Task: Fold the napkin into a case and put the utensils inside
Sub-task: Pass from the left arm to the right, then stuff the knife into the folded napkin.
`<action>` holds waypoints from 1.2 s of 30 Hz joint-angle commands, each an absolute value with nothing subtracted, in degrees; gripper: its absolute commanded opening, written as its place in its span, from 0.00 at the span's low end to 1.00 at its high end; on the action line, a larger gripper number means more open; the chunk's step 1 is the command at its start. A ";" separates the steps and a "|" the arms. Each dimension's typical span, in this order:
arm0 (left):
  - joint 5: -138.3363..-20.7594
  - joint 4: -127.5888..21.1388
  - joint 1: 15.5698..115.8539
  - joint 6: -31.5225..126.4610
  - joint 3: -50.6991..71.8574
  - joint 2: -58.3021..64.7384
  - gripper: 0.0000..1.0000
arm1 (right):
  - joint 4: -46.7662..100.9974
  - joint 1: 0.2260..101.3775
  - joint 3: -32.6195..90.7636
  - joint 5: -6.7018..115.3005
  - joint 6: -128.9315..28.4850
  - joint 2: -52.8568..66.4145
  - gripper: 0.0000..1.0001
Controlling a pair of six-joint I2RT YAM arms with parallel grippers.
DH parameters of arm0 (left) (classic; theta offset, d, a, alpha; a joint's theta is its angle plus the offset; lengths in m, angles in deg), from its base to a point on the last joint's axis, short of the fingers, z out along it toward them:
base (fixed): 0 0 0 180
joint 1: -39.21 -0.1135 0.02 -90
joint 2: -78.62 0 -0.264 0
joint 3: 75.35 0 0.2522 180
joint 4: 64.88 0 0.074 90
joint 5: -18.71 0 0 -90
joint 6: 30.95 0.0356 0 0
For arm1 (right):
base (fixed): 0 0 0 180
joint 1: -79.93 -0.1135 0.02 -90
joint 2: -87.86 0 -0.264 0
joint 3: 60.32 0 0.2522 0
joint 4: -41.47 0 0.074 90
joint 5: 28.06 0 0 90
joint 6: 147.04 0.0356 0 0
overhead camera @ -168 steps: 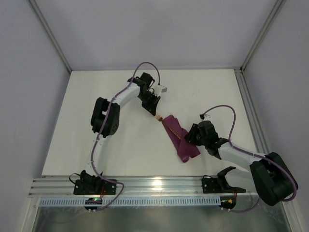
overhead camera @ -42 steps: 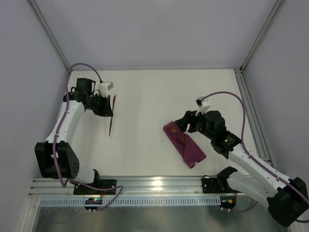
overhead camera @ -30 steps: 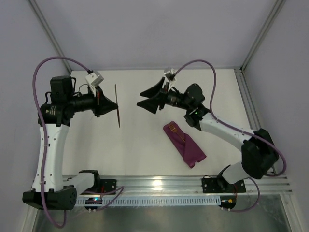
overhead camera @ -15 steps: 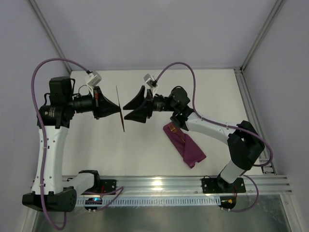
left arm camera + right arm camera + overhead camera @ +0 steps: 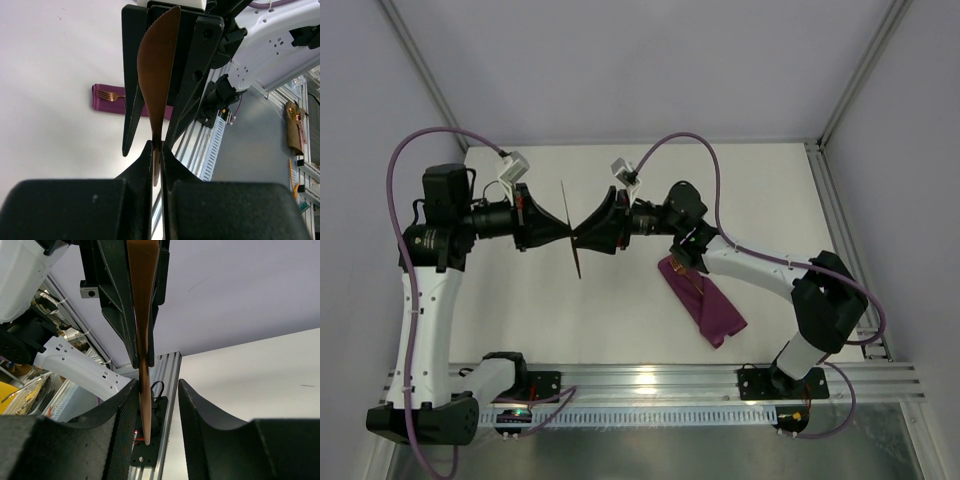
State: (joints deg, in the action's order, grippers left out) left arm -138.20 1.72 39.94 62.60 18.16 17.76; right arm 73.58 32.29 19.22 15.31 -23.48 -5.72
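A copper knife [image 5: 571, 228] hangs in the air over the table's left half, one of the utensils. My left gripper [image 5: 567, 231] is shut on its handle [image 5: 157, 150]. My right gripper [image 5: 579, 236] faces it from the right. Its open jaws straddle the knife [image 5: 142, 315]: the blade lies by one finger [image 5: 122, 410], with a gap to the other [image 5: 200, 410]. The plum napkin lies folded as a narrow case [image 5: 708, 303] on the table at centre-right. A copper fork [image 5: 691, 279] sticks out of its upper end, tines [image 5: 103, 93] showing.
An aluminium rail [image 5: 650, 381] runs along the near edge. Enclosure posts [image 5: 425, 85] and walls close in the left, right and back sides. Purple cables [image 5: 670, 145] loop above both arms.
My right gripper has swung left from beside the case up to the knife, and its jaws have narrowed around the blade. My left gripper keeps the knife almost still.
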 commanded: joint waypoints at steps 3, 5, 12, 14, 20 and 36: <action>-140.37 -1.20 39.92 61.25 17.16 18.51 0.00 | 75.96 31.33 22.08 16.32 -22.94 -6.36 0.41; -140.28 -1.37 39.92 61.07 17.16 18.51 0.00 | 75.88 31.15 22.34 16.33 -22.94 -6.53 0.41; -139.93 -1.11 39.92 61.60 16.37 18.86 0.00 | 74.83 30.71 22.87 16.85 -22.85 -6.89 0.04; -137.04 -0.41 39.92 62.30 16.19 18.95 0.00 | 73.25 30.80 22.87 17.55 -23.55 -6.27 0.03; -113.54 3.27 39.92 64.23 16.46 19.65 0.99 | 36.34 30.80 24.28 34.48 -42.42 0.12 0.03; -103.72 2.23 39.92 68.10 9.60 21.76 0.99 | 2.93 30.80 8.99 84.26 -45.79 3.57 0.03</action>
State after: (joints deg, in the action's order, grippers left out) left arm -103.38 3.58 39.94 67.10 10.20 20.63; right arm 4.27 31.02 9.23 76.35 -46.60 0.27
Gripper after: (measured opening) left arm 0.990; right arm 0.072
